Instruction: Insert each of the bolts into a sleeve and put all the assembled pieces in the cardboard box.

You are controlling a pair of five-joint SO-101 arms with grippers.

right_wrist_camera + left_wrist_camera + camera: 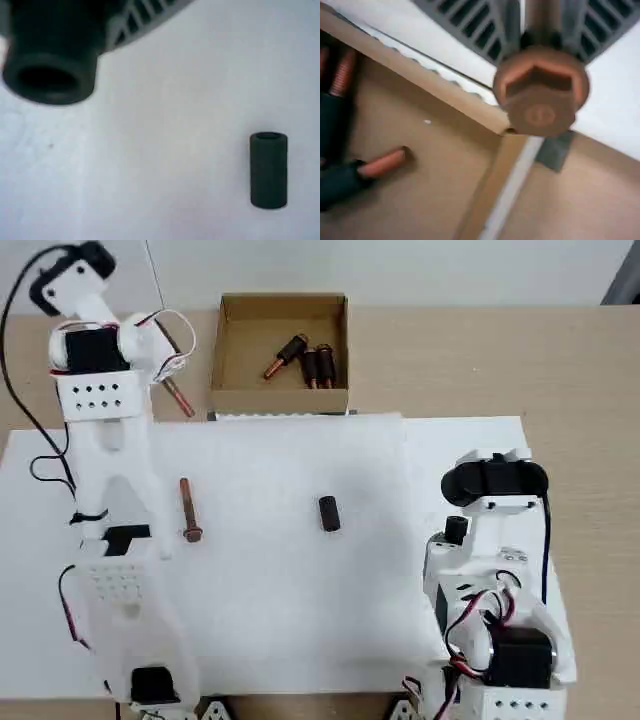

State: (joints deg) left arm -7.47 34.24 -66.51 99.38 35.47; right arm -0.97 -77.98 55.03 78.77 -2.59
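High view: three assembled pieces [305,360] lie in the cardboard box [240,335]. The left gripper [540,20] is clamped on a held bolt [540,92] near the box, and the right gripper [65,35] is clamped on a held sleeve [50,75]. A loose bolt [188,508] and a loose sleeve [329,513] lie on the white sheet [260,590]. By this count, two assemblies are outstanding.

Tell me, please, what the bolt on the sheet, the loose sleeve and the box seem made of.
The bolt looks like copper-coloured metal, judging by its reddish-brown tone. The loose sleeve is matte black, perhaps rubber or plastic; the look leaves that open. The cardboard box is plain brown cardboard, its edge corrugated in the left wrist view.
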